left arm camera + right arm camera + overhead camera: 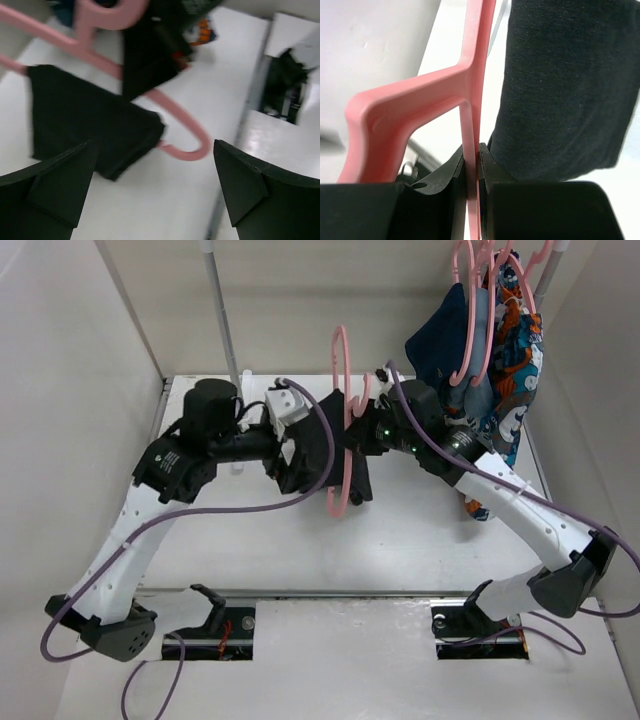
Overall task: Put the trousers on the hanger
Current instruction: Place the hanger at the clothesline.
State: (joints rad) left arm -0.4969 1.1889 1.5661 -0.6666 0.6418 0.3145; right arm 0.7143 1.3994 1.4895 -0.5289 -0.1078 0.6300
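Trousers (85,120) drape the upright, hook-up hanger (410,107) pinched by right fingers (437,177); left fingers (55,180) spread wide.

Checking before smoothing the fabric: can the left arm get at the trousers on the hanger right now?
Probably yes. The left pincer is open and faces the trousers draped over the hanger, with nothing between them. The right pincer grips the hanger's frame beside the fabric.

Blur softens the hanger (100,59) and seemingly draped trousers (85,115).
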